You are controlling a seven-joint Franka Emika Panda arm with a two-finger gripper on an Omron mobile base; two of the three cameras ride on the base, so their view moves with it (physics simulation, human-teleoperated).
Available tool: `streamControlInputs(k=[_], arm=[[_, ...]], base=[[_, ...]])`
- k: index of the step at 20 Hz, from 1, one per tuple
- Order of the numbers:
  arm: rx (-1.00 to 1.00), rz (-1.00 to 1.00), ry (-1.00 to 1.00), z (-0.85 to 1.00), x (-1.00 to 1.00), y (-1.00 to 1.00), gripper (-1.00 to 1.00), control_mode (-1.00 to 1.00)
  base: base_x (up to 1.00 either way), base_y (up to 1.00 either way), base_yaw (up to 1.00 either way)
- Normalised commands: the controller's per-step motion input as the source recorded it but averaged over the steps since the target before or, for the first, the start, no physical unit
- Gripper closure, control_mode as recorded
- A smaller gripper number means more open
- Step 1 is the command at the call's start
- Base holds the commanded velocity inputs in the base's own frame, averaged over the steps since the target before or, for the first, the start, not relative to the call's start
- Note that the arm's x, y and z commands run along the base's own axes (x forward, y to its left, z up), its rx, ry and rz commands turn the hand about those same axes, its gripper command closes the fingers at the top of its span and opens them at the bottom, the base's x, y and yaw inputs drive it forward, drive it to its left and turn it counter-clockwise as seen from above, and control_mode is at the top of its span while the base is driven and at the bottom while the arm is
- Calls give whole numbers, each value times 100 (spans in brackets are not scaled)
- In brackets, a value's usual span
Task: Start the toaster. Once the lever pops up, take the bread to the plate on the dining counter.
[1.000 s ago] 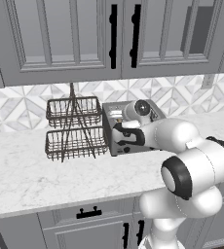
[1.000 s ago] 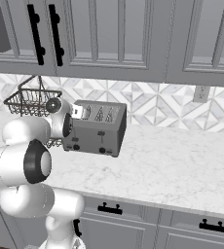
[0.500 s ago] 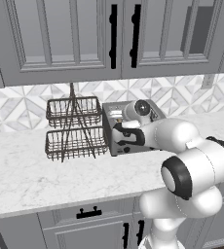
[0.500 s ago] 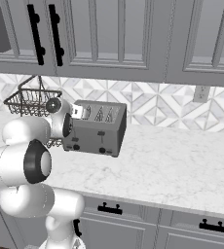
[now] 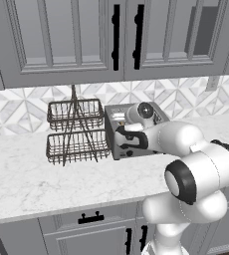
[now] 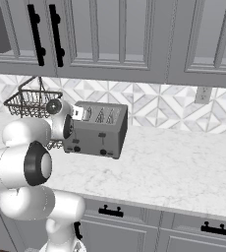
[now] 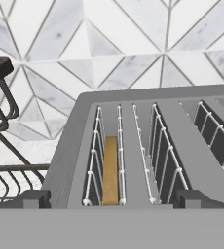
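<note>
With its jaws apart, the gripper [image 7: 112, 206] hangs over the toaster [image 7: 148, 146]; bread [image 7: 110, 170] sits lower centre. Press the lever fully down.

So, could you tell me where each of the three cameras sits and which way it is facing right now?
Left base view: behind the arm to its left, looking forward and down at the toaster and wire basket rack; the white arm rises from the lower right.
Right base view: behind to its right, facing the same toaster; the arm rises from the lower left.
Hand view: on the hand, looking down into the toaster's slots at the bread; two finger tips show at the bottom.
All three share the toaster.
</note>
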Motion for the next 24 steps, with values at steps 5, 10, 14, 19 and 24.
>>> streamControlInputs(k=[5, 10, 14, 19, 24], arm=[[0, 0, 0, 0, 0, 0, -100, -100], [0, 0, 0, 0, 0, 0, -100, -100], [0, 0, 0, 0, 0, 0, -100, -100], [0, 0, 0, 0, 0, 0, -100, -100], [0, 0, 0, 0, 0, 0, -100, -100]], base=[[0, 0, 0], [0, 0, 0], [0, 0, 0], [0, 0, 0], [0, 0, 0]])
